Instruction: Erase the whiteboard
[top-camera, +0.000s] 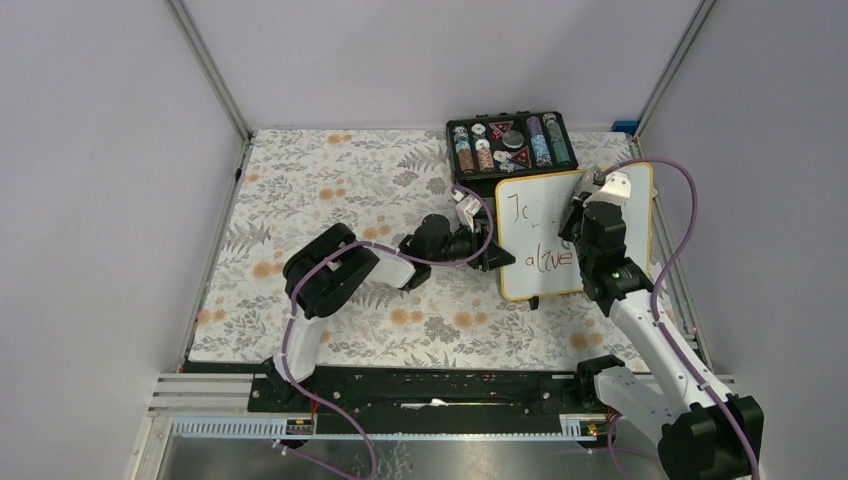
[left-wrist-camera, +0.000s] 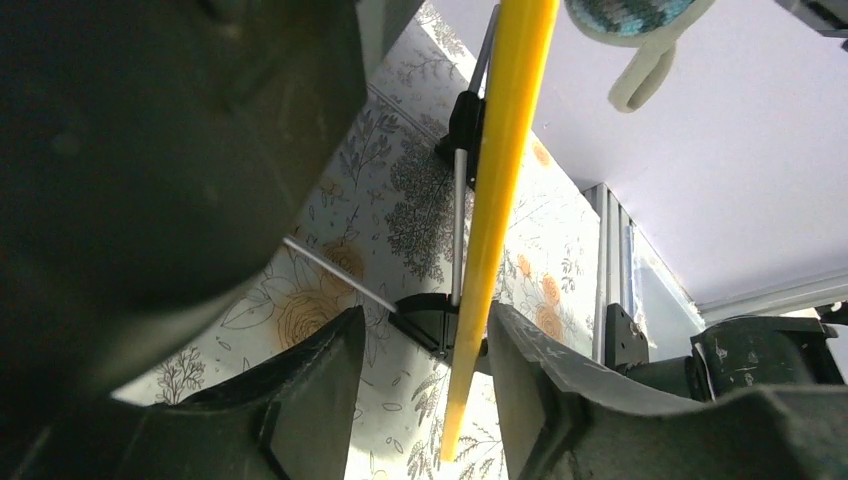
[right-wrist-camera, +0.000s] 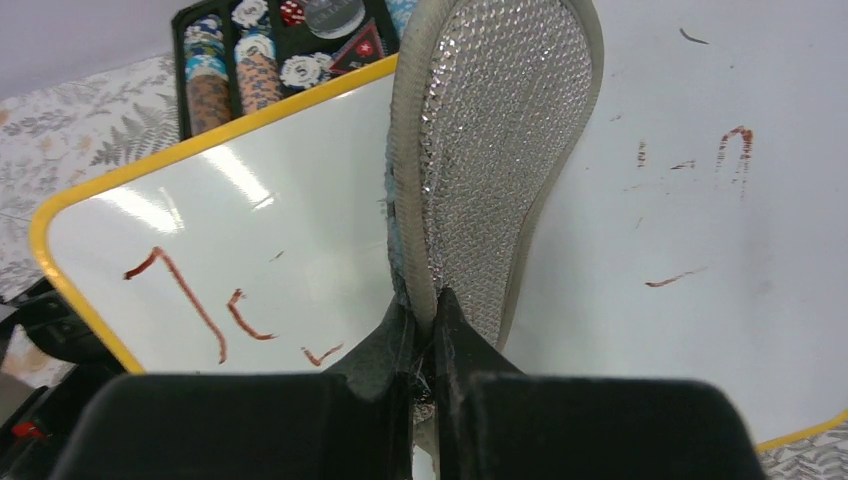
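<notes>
Floral tablecloth lay under the whiteboard; left gripper gaped astride its yellow frame, right gripper clamped a silvery pad over its face.

The white-and-black left arm stretches low toward the left edge of the yellow-framed whiteboard. The left pincer stands parted, a finger on either side of that edge. The right arm reaches over the board's face, the right pincer clamped on a silver quilted eraser pad.
</notes>
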